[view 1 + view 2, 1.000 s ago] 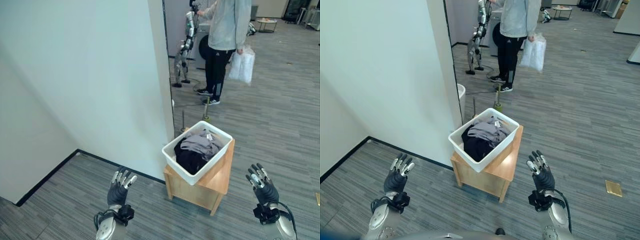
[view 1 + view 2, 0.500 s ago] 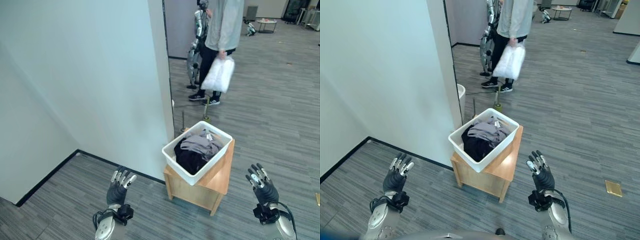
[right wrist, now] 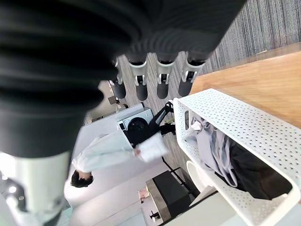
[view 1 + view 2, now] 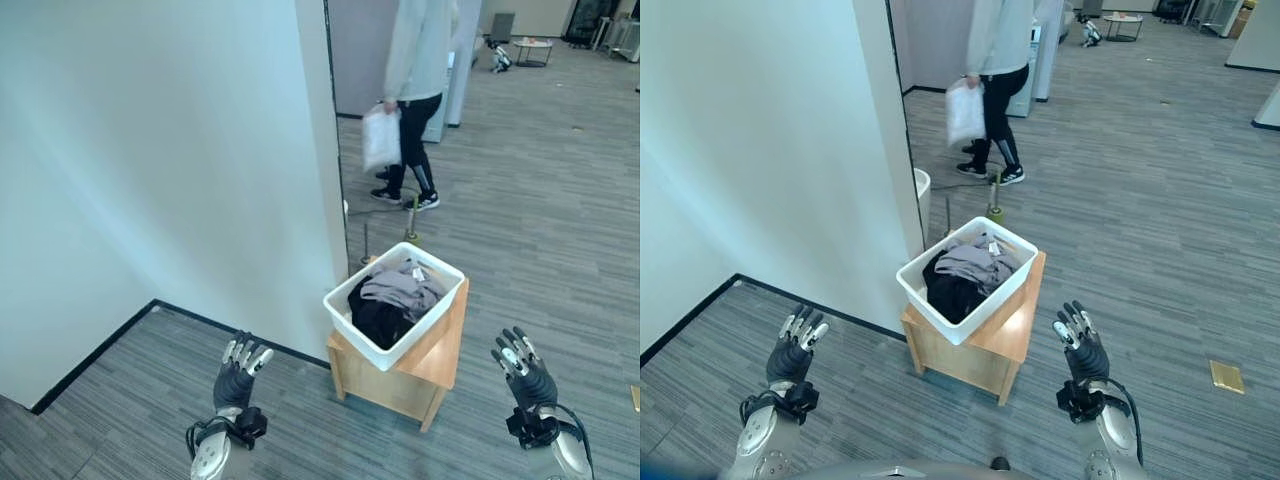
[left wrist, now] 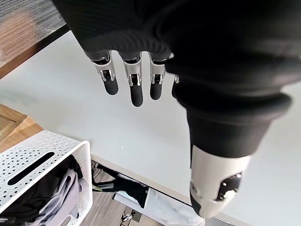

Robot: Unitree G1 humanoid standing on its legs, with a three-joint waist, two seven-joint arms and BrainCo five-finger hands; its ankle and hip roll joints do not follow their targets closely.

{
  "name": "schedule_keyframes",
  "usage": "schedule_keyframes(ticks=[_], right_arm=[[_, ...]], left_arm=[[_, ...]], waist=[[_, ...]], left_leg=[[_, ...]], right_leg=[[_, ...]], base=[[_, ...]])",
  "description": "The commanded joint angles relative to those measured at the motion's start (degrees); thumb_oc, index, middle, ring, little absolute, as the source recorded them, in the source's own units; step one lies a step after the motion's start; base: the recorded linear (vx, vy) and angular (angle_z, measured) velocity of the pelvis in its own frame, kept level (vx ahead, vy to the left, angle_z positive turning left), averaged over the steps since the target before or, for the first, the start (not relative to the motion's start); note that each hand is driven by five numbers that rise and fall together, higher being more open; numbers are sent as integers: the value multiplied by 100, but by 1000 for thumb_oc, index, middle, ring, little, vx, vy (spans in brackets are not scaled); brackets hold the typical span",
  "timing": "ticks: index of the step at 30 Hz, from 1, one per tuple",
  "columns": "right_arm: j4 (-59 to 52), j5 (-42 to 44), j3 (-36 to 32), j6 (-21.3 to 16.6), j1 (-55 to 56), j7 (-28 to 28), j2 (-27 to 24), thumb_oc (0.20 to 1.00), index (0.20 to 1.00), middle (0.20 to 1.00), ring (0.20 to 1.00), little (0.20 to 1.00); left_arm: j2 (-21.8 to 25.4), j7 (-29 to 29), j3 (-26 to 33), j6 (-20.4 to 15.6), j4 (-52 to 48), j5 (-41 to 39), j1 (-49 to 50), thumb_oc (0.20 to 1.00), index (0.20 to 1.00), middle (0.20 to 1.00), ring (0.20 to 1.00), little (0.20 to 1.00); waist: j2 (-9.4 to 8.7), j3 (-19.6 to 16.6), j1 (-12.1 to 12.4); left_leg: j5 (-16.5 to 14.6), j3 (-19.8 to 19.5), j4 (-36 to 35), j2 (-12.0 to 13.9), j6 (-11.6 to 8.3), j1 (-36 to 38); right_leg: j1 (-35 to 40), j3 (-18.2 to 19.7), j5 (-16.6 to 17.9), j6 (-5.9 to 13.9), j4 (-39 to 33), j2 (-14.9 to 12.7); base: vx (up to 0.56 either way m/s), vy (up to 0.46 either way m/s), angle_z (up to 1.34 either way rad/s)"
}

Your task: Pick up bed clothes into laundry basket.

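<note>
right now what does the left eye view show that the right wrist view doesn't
Only the left eye view: the left hand, open, low beside the wall, and the whole wooden table. Only the right wrist view: a dark-doored machine behind the person. Both: the white basket holding grey and black clothes, the person carrying a white bag, and the open right hand.

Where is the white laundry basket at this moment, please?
The white laundry basket, holding dark and grey clothes, sits on a low wooden table beside the wall's corner, ahead between the left hand and right hand.
</note>
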Motion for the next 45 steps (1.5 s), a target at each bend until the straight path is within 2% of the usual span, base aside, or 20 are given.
schedule_keyframes(ticks=[1,45], right_arm=[[-86,34,132,-318,-358,59,39,1000,1000,1000,1000,1000],[9,72,237,-315,-464,50,62,1000,1000,1000,1000,1000]], left_arm=[[348,-31,5,-224,-158,37,-239,1000,1000,1000,1000,1000],[380,97,80,-260,-83,-42,-345,1000,1000,1000,1000,1000]], waist=[[-87,-108,-33],[-109,-88,-22]], left_leg=[[272,-166,58,-103,-20,-272],[240,-125,58,-95,8,-251]], right_leg=[[390,168,-592,102,462,-48],[376,234,-559,103,446,-31]], base=[[0,0,0],[0,-1,0]])
